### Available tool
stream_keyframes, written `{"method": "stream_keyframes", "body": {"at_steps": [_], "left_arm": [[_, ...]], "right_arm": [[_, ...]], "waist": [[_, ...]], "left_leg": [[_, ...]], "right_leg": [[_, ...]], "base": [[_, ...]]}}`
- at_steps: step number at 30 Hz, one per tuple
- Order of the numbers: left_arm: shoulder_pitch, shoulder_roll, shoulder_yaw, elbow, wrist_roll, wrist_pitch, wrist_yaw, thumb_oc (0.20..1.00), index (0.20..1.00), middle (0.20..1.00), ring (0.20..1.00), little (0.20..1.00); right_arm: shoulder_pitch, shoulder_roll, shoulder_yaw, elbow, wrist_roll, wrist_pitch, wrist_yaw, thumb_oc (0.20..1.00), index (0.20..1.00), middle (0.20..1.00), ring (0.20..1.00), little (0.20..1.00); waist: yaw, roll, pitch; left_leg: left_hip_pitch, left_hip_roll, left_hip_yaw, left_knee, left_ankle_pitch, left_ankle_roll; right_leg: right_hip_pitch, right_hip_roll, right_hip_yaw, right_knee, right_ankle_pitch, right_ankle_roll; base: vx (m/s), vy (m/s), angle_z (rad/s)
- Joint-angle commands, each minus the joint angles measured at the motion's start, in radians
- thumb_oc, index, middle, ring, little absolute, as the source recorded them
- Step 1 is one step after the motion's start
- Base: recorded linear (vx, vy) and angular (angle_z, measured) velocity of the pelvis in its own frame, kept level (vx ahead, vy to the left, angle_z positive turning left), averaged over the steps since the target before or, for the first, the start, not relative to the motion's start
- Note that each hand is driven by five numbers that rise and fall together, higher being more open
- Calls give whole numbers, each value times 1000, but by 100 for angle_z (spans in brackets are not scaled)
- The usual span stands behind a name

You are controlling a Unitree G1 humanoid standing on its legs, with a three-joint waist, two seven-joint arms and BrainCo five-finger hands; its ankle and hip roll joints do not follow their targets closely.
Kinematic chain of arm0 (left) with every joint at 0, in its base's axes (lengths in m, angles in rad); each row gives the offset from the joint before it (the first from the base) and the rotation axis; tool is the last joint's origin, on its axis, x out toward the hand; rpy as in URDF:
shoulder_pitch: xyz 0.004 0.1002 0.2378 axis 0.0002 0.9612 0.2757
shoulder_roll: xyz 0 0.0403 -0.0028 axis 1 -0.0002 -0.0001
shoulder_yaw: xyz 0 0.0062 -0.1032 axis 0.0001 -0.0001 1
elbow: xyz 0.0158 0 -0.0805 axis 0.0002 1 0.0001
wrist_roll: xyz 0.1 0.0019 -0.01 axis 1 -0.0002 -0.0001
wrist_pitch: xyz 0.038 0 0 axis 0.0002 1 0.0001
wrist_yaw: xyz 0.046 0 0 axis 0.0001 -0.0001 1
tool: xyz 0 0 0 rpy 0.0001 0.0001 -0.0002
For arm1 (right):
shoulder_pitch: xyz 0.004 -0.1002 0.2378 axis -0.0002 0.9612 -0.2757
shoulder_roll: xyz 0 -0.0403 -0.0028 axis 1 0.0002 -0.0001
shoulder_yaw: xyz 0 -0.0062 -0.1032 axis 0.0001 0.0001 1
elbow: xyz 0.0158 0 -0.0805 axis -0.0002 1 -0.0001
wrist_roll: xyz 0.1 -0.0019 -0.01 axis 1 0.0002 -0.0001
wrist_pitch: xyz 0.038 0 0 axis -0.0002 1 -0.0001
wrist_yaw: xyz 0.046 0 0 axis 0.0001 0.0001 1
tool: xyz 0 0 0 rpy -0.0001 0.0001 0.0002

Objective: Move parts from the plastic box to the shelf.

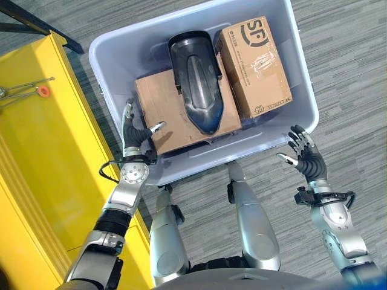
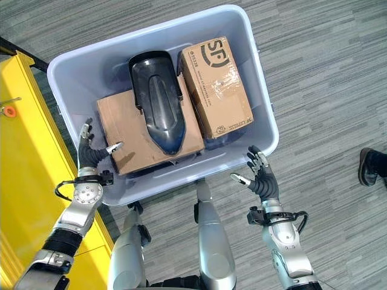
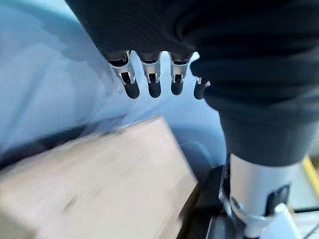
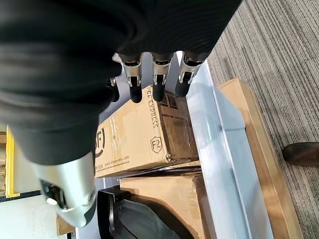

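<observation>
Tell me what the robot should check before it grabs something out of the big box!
1. Left hand free: ok, open at the plastic box's near left corner.
2. Right hand free: ok, open, outside the near wall.
3. Parts there: ok, black part lying on the flat cardboard box, printed cardboard box beside it.
4. Anything covering the black part: ok, nothing.
5. Yellow shelf has room: cannot tell.
6. People away: not ok, shoe nearby.

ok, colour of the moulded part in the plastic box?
Black moulded part, glossy; clearest in the right eye view.
</observation>
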Motion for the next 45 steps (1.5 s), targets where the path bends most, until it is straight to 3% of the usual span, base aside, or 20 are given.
{"method": "stream_keyframes", "body": {"at_steps": [1,11,19,20,26,38,45], "left_arm": [[-9,133,75,-26,75,-39,55,1000,1000,1000,1000,1000],[25,86,68,-143,-5,-100,3,1000,1000,1000,1000,1000],[167,27,56,-256,-110,-125,-110,1000,1000,1000,1000,1000],[210,6,43,-285,-200,-133,-168,1000,1000,1000,1000,1000],[289,-18,1,-373,-296,-119,-258,1000,1000,1000,1000,1000],[328,-11,-16,-450,-354,-124,-297,1000,1000,1000,1000,1000],[348,11,15,-527,-368,-146,-295,1000,1000,1000,1000,1000]], "right_arm": [[-36,-16,-73,-47,5,-52,10,1000,1000,1000,1000,1000],[-54,-31,-88,-99,-7,-69,32,1000,1000,1000,1000,1000],[-67,-40,-101,-131,-29,-70,39,1000,1000,1000,1000,1000],[-86,-52,-91,-133,-52,-63,38,1000,1000,1000,1000,1000],[-185,-94,-49,-128,-126,-39,19,1000,1000,1000,1000,1000],[-389,-140,44,-30,-196,4,-20,1000,1000,1000,1000,1000],[-587,-176,140,143,-248,49,-58,1000,1000,1000,1000,1000]], "waist": [[1,-42,-7],[2,-40,-15],[21,-42,-39],[31,-44,-45],[63,-55,-52],[122,-68,-48],[177,-54,-34]], "left_leg": [[38,-27,3,38,-40,19],[46,-28,5,37,-44,21],[66,-30,-10,31,-49,25],[69,-31,-15,30,-50,26],[75,-31,-37,33,-54,29],[65,-35,-74,43,-56,39],[53,-40,-101,47,-53,42]], "right_leg": [[21,-112,-60,82,-108,96],[33,-110,-62,78,-108,98],[74,-117,-78,73,-114,101],[84,-119,-82,72,-115,101],[117,-124,-102,71,-122,103],[147,-134,-125,72,-130,97],[159,-143,-151,70,-131,94]], "base": [[0,0,0],[0,0,0],[6,-7,3],[7,-13,13],[8,-27,14],[-10,-22,12],[-22,-12,9]]}}
